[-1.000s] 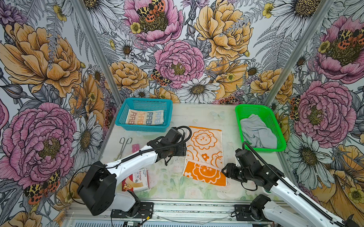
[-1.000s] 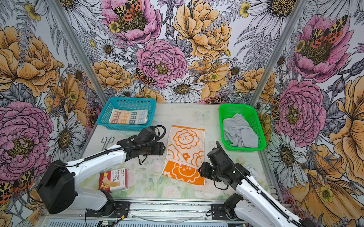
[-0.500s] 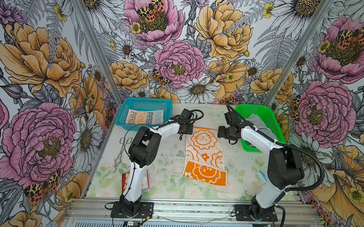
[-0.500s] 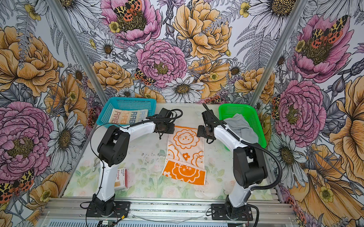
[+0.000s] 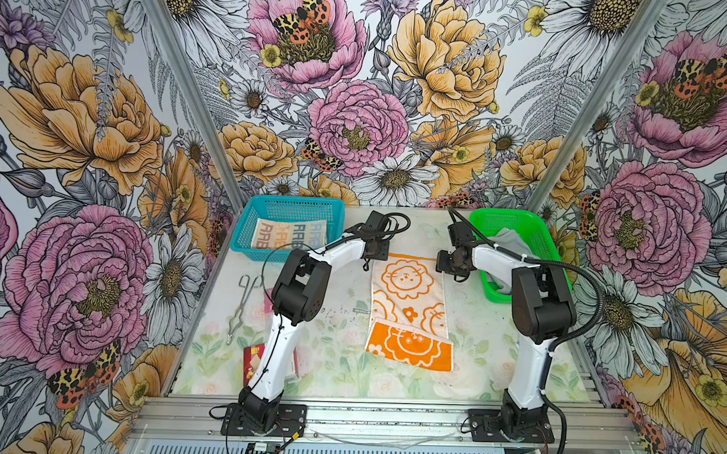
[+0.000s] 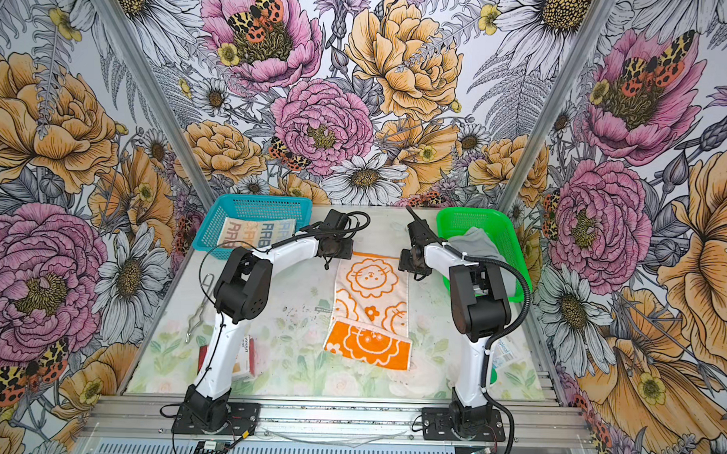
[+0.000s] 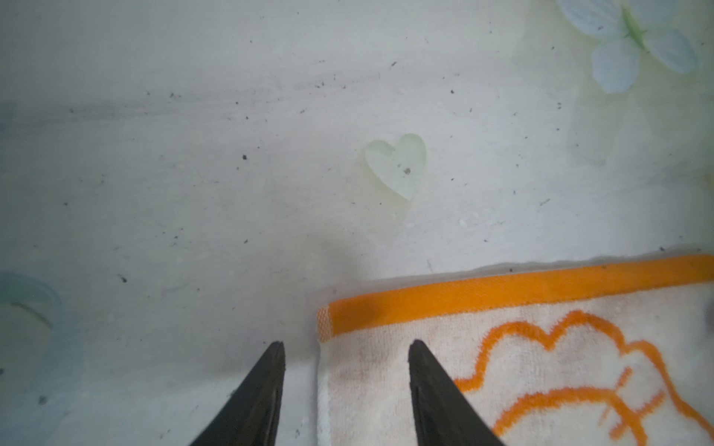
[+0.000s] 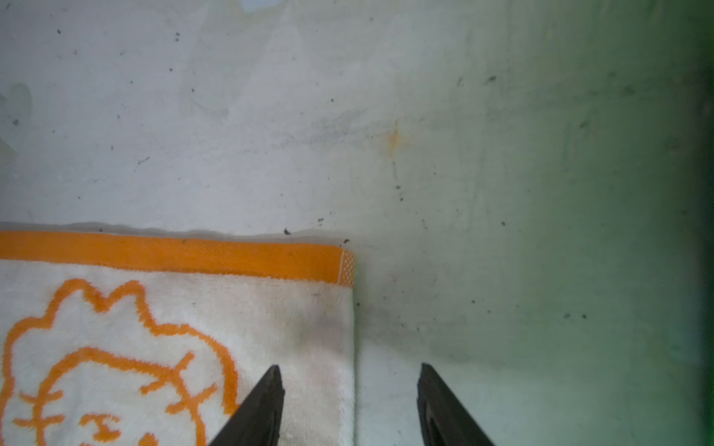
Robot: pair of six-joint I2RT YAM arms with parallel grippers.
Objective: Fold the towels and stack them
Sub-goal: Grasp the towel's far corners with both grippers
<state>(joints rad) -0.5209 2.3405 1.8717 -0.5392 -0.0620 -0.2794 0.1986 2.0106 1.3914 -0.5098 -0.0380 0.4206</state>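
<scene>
The orange towel [image 5: 409, 304] lay flat in the middle of the table [image 5: 340, 360]. Its long axis ran from the near edge toward the back wall. Its near end was folded over onto itself and showed a solid orange face. Its far end, with an orange hem, pointed at the back wall.

The left gripper [image 7: 346, 343] hung at the far left corner with its jaws parted. In the left wrist view one finger [image 7: 429, 370] stood over the cloth and the other over bare table, with the towel's side edge between them. The right gripper [image 8: 349, 366] hung the same way at the far right corner, one finger [image 8: 266, 390] over the cloth. Neither clamped anything. I could not tell whether the tips touched the cloth.

The cream towel [image 5: 288, 236] lay in the blue basket [image 5: 245, 228] at the far left. The grey towel [image 5: 511, 241] sat bunched in the green basket [image 5: 520, 215] at the far right.

A strip of bare table lay beyond the hem, up to the wall. The green basket stood just beside the right gripper, and the blue one near the left. Both long sides of the orange towel had bare table alongside.
</scene>
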